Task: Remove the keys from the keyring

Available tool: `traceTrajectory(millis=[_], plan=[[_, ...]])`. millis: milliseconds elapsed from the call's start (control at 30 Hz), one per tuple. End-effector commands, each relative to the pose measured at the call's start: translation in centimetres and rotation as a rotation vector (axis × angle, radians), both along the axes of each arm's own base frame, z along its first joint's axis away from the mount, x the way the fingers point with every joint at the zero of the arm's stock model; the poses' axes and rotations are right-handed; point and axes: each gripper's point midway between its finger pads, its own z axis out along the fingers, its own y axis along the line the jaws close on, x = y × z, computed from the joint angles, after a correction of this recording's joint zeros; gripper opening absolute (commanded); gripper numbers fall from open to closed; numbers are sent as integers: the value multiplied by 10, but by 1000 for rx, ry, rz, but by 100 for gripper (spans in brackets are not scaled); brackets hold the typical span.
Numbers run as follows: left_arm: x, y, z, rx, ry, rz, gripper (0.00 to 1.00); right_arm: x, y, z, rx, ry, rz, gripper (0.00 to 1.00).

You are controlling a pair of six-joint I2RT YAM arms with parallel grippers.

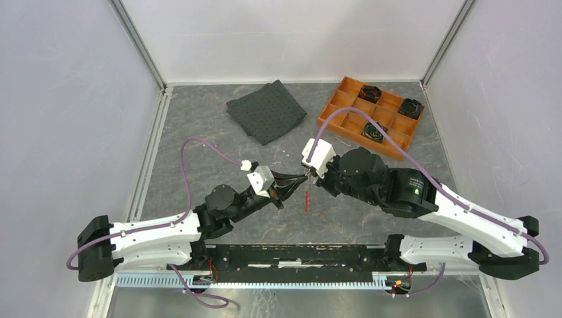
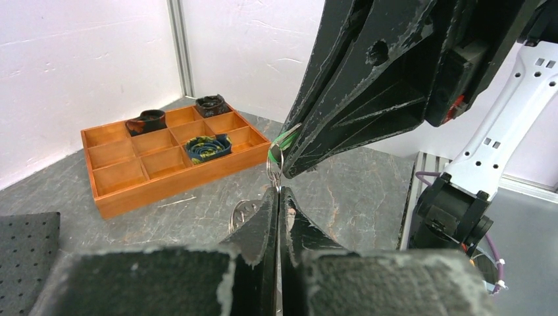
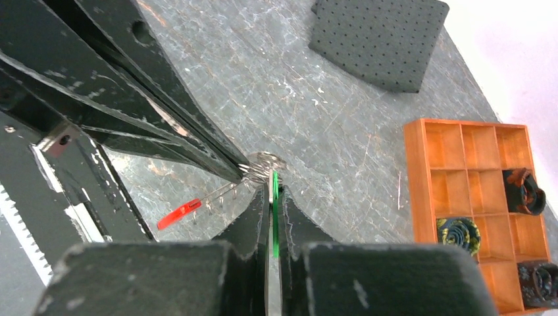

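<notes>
While well off table (image 1: 199, 122) edges — keyring (image 2: 274, 163).

White walls (image 1: 285, 33) around a grey stone-patterned tabletop (image 1: 199, 119)

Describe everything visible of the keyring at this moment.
The keyring is a thin grey wire loop of shiny metal, seemingly coiled in several turns. It is held off the table, pinched by the shut left gripper. The right gripper, shut on the green key, meets it from the other side. The red key hangs from it.
</notes>
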Motion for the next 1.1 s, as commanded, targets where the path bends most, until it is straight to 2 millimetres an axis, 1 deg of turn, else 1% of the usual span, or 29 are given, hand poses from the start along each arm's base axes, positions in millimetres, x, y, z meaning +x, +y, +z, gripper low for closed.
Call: traceTrajectory(millis=[0,133,233,300,567,833,933,1067], plan=[[-3,4,22,-63,-30,9,2,9,-12,5,22,-44,-73,1],[-4,5,23,-72,-34,4,2,10,-16,-4,2,-45,-92,1],[-5,4,23,-74,-36,0,2,10,-16,-4,-3,-41,-87,1],[-6,3,22,-72,-35,-3,2,8,-13,-1,6,-38,-72,1],[-3,4,18,-70,-27,16,3,1,-2,22,58,-40,-4,1],[0,5,16,-67,-19,29,3,-2,1,39,78,-48,32,1],[0,3,17,-63,-13,28,5,-4,3,43,85,-48,46,1],[2,-2,16,-38,-4,26,12,-6,4,44,88,-45,58,1]])
